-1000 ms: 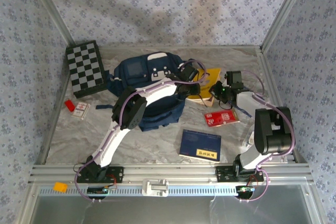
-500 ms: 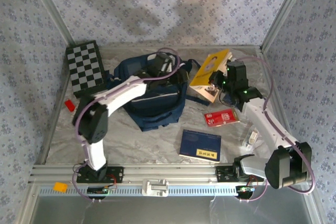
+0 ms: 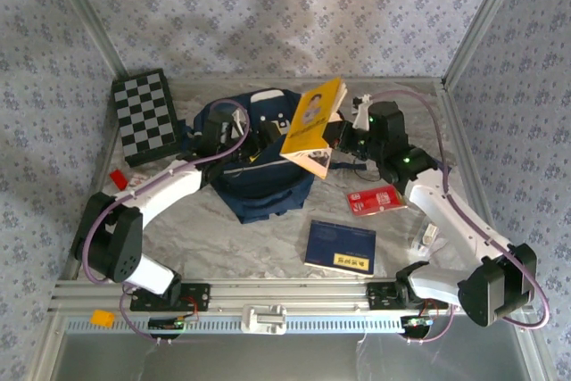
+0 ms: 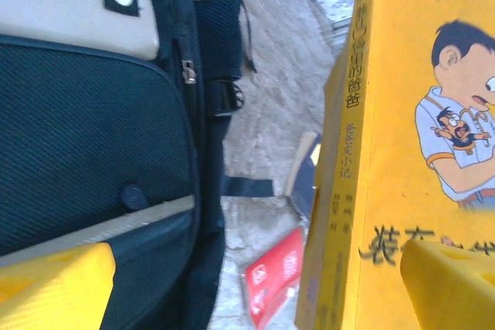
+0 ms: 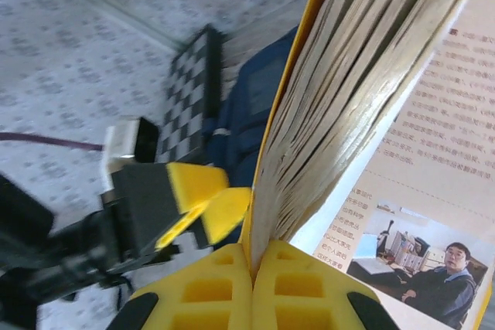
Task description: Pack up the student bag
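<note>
Backpack: navy backpack (image 3: 259,176) lies flat on the worktop (image 3: 268,243), left of centre, white-patched front facing up.
Backpack opening: I cannot tell from these views whether the main compartment is unzipped. The left wrist view shows a zip pull and mesh panel, but no clear gap.
Right fingers: the right fingers (image 5: 216,287) are pressed together on the lower edge of a yellow book (image 3: 312,122), pages fanned above them.
Yellow book: off the worktop, tilted, cartoon cover towards the backpack, hanging over the backpack's right edge. It is not inside.
Left fingers: the left fingers (image 4: 54,287) are spread wide and hold nothing, poised over the backpack's upper part. The yellow book stands just beside one tip; contact cannot be judged.
Loose items: dark blue book (image 3: 340,246) and red packet (image 3: 376,200) lie on the worktop to the right of the backpack. The checkerboard (image 3: 143,116) sits at far left, with a small red item (image 3: 119,178) and a white card (image 3: 138,187) nearer the left edge.
Progress (judgement): early. Nothing can be seen packed, and one book is in transfer.
Left to do (judgement): get the yellow book into the opening, probably with the left fingers holding the fabric apart, then take the remaining items in turn.
Risk (judgement): the book is pinched at one edge only and may swing or slip.
</note>
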Motion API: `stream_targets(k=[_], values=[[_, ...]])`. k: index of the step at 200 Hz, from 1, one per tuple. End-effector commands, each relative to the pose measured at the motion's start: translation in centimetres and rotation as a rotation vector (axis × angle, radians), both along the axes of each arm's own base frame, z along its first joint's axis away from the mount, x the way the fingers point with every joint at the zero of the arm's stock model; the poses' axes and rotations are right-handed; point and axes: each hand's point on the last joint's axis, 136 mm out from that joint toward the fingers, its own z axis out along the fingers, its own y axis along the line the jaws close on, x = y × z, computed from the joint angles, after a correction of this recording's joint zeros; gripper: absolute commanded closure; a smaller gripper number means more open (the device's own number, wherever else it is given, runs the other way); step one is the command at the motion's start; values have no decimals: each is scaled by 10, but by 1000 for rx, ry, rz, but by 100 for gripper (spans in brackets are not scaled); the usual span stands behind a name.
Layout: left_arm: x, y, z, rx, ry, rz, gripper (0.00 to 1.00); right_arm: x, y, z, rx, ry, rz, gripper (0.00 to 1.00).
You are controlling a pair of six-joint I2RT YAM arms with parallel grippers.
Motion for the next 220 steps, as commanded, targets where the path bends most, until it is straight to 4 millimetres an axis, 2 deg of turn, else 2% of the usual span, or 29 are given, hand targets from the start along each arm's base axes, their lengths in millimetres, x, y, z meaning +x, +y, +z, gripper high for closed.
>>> stream_targets(k=[1, 29, 55, 75, 106, 139, 154, 175, 188, 196, 202, 220], values=[[0, -5, 44, -171, -76, -20, 6, -5, 24, 31, 122, -98, 100, 100], [-10, -11, 77, -327, -147, -66, 10, -7, 39, 18, 209, -71, 142, 100], [-18, -12, 97, -359, -185, -95, 25, -7, 40, -2, 193, -35, 140, 100], [-23, -8, 102, -363, -196, -85, 43, -8, 38, -15, 172, -21, 134, 100], [-29, -9, 110, -364, -203, -98, 64, -8, 40, -29, 160, 9, 148, 100], [-32, -9, 110, -351, -202, -84, 85, -7, 43, -38, 158, 34, 154, 100], [-32, -7, 113, -334, -214, -84, 92, -10, 42, -41, 146, 44, 155, 88], [-32, -5, 118, -319, -222, -75, 97, -14, 37, -49, 124, 64, 141, 74], [-31, -3, 124, -330, -226, -57, 100, -15, 32, -58, 112, 108, 115, 55], [-31, -1, 127, -339, -233, -49, 100, -15, 27, -64, 112, 147, 90, 34], [-31, -2, 131, -346, -241, -52, 100, -16, 23, -69, 125, 181, 70, 24], [-34, -7, 137, -356, -250, -73, 100, -19, 26, -70, 195, 207, 81, 12]])
